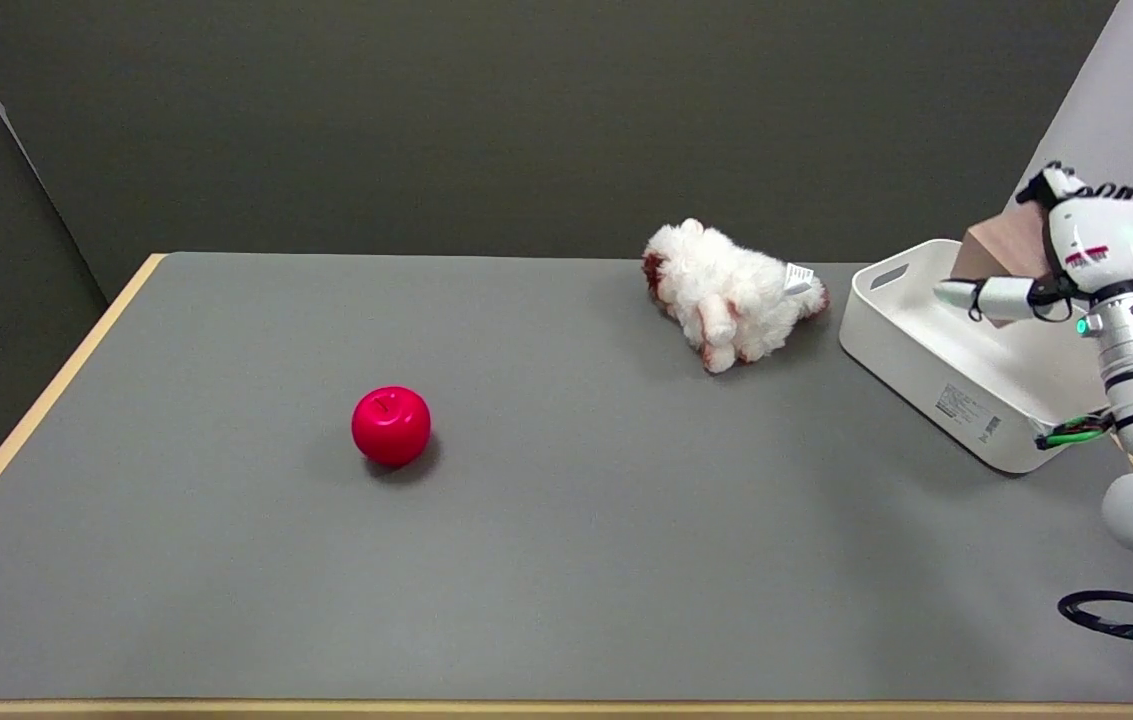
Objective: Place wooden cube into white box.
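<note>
Wooden cube (1008,250) sits at right edge of frame, grasped by right hand (1076,255) and held in the air above the white box (926,375), tilted on a corner. Box rests on grey bench (566,560) at centre right; just left of it a white plush toy (726,292), apart from the box. Red apple (391,426) stands alone left of centre.

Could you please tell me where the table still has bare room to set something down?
Bare grey table lies left of the red apple, along the near edge, and between apple and white plush toy. It is crowded at right: toy, white box, robot hand holding the wooden cube.
</note>
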Motion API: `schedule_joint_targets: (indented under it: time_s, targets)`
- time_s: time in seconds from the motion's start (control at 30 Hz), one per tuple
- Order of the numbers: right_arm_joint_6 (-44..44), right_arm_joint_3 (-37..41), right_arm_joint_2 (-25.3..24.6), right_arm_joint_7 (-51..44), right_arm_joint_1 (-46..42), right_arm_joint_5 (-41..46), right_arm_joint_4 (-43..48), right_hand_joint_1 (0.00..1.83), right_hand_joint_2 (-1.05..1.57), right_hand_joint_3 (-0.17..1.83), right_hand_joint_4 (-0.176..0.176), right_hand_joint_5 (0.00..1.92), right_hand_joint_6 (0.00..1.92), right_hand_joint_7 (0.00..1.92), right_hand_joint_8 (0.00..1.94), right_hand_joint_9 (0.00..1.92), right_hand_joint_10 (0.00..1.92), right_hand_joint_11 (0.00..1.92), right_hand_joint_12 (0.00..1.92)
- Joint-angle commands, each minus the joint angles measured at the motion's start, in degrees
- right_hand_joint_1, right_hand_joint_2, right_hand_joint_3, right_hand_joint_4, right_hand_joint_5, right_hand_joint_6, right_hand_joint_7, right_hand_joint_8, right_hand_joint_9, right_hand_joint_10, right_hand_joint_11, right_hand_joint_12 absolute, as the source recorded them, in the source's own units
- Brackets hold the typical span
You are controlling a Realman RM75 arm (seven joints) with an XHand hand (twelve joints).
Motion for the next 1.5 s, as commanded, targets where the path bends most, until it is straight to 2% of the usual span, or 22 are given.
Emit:
schedule_joint_targets:
  time_s: [0.03, 0.43, 0.5, 0.57, 0.6, 0.67, 0.73, 0.8, 0.87, 0.93, 1.07, 1.27, 1.33, 1.5]
  targets:
    - [-7.7, -5.4, -2.2, -0.2, 6.8, 8.0, -14.7, 1.20, 1.22, 0.11, -0.176, 0.53, 1.47, 0.87, 1.39, 0.85, 1.33, 0.89, 1.92]
    - [-7.0, -7.3, -4.7, -0.2, 6.4, 10.5, -10.0, 1.20, 1.21, 0.11, -0.176, 0.53, 1.47, 0.87, 1.38, 0.85, 1.33, 0.89, 1.92]
    - [-6.9, -7.7, -4.7, -0.2, 6.0, 11.4, -8.5, 1.19, 1.27, 0.04, -0.176, 0.50, 1.48, 0.84, 1.43, 0.85, 1.32, 0.87, 1.88]
    - [-6.0, -8.1, -4.8, -0.2, 5.7, 12.1, -7.1, 0.93, 0.84, 0.72, -0.055, 0.39, 0.87, 0.76, 1.11, 0.75, 1.36, 0.70, 1.77]
    - [-5.5, -8.3, -4.9, -0.2, 5.5, 12.3, -6.4, 0.77, 0.69, 0.91, -0.014, 0.30, 0.60, 0.65, 0.87, 0.63, 1.30, 0.61, 1.74]
    - [-4.9, -8.5, -5.0, -0.1, 5.0, 13.0, -4.1, 0.51, 0.63, 0.87, 0.001, 0.13, 0.36, 0.38, 0.48, 0.36, 1.08, 0.49, 1.74]
    - [-4.4, -8.6, -5.1, -0.1, 4.6, 13.7, -2.1, 0.40, 0.61, 0.82, 0.006, 0.05, 0.29, 0.17, 0.33, 0.17, 0.88, 0.36, 1.65]
    - [-3.5, -9.0, -5.2, -0.1, 4.2, 13.6, -0.1, 0.39, 0.57, 0.85, 0.001, 0.07, 0.21, 0.10, 0.33, 0.11, 0.80, 0.31, 1.64]
    - [-1.4, -9.8, -5.3, -0.2, 3.5, 13.2, 1.9, 0.37, 0.57, 0.84, -0.005, 0.02, 0.24, 0.03, 0.27, 0.04, 0.76, 0.27, 1.60]
    - [0.8, -10.5, -5.4, -0.6, 3.2, 13.1, 3.7, 0.35, 0.56, 0.85, -0.017, 0.02, 0.19, 0.03, 0.22, 0.03, 0.72, 0.23, 1.54]
    - [4.6, -11.9, -5.4, -0.7, 2.6, 12.4, 8.4, 0.35, 0.57, 0.85, -0.018, 0.01, 0.20, 0.02, 0.22, 0.01, 0.69, 0.18, 1.48]
    - [12.4, -12.1, -5.7, 0.8, 1.2, 5.8, 20.1, 0.33, 0.59, 0.87, -0.016, 0.03, 0.18, 0.03, 0.20, 0.01, 0.65, 0.10, 1.36]
    - [13.4, -12.5, -5.7, 3.5, 1.0, 1.6, 23.8, 0.33, 0.61, 0.88, -0.019, 0.02, 0.18, 0.03, 0.20, 0.01, 0.64, 0.09, 1.31]
    - [13.5, -16.6, -5.7, 6.7, 1.0, -2.5, 30.5, 0.29, 0.66, 0.93, -0.022, 0.06, 0.16, 0.08, 0.18, 0.03, 0.63, 0.08, 1.21]
